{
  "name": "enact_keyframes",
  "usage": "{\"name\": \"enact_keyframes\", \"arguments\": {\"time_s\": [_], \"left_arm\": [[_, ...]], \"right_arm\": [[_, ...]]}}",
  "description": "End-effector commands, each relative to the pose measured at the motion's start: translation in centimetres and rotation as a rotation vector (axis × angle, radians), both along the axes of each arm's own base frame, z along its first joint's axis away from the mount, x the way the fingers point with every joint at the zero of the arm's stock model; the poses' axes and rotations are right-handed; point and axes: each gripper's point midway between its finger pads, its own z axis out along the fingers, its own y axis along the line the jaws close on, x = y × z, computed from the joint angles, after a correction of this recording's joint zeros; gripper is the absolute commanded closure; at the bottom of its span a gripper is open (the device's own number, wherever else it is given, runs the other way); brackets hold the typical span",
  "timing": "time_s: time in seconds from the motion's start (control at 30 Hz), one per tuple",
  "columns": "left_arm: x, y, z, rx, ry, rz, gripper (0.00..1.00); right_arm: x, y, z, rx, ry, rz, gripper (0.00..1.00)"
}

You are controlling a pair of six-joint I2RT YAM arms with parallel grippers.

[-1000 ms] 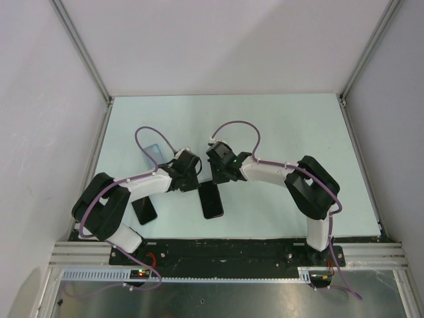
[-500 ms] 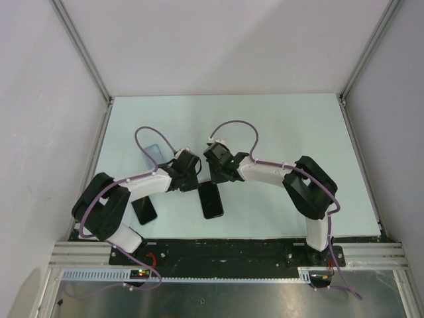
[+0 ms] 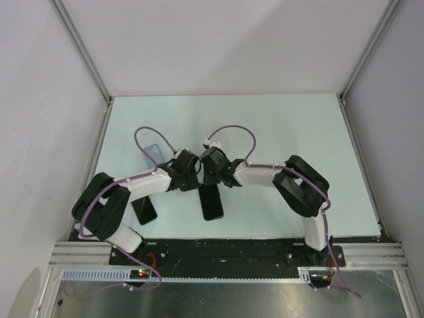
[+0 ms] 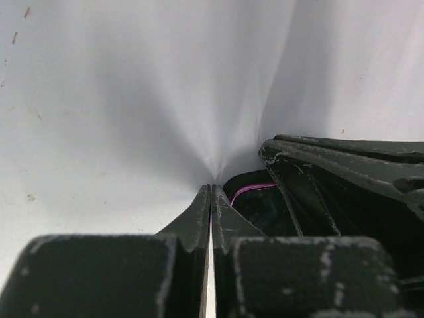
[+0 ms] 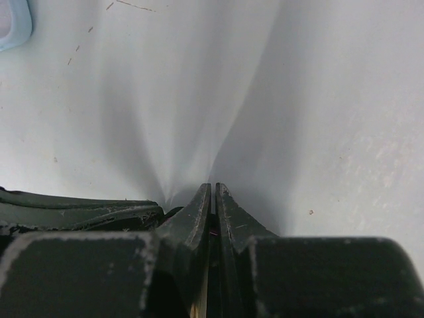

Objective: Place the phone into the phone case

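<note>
The phone, a black slab, lies flat on the table in front of the arms. Both grippers stand at its far end, tips down at the table. In the left wrist view my left gripper is shut with nothing between its fingers, and the phone's glossy end lies just right of it. My right gripper is also shut and empty, close beside the left one. The phone case, pale blue and translucent, lies apart at the back left. Its corner shows in the right wrist view.
A second black slab lies by the left arm's elbow near the front edge. White walls with metal rails close the table on three sides. The right gripper's dark fingers fill the right of the left wrist view.
The right arm has swung left, bringing its gripper up against the left one at the phone's far end, and its jaws have closed the last bit. The left arm has held still.
</note>
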Motion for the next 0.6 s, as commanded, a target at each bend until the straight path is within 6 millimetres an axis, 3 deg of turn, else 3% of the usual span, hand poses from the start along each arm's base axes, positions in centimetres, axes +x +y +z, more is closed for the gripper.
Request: {"name": "enact_keyframes", "arguments": {"time_s": [0.0,0.2,0.4,0.47,0.57], "left_arm": [[1.2,-0.6,0.8,-0.019,-0.042,-0.008,0.97],[1.2,-0.7,0.9,-0.022,-0.041,-0.014,0.97],[1.2,-0.8,1.2,-0.033,-0.048,-0.017,0.97],[1.0,-0.7,1.4,-0.036,-0.050,-0.019,0.97],[0.5,-0.7,1.5,-0.048,-0.047,-0.028,0.97]], "right_arm": [[-5.8,-4.3,-5.1,-0.176,0.191,0.046,0.87],[-1.6,-4.2,0.7,-0.052,0.065,0.010,0.73],[2.6,-6.5,6.8,0.039,-0.057,-0.073,0.59],[2.8,-7.3,7.6,0.038,-0.068,-0.085,0.58],[1.7,-7.5,7.1,0.050,-0.036,-0.059,0.59]]}}
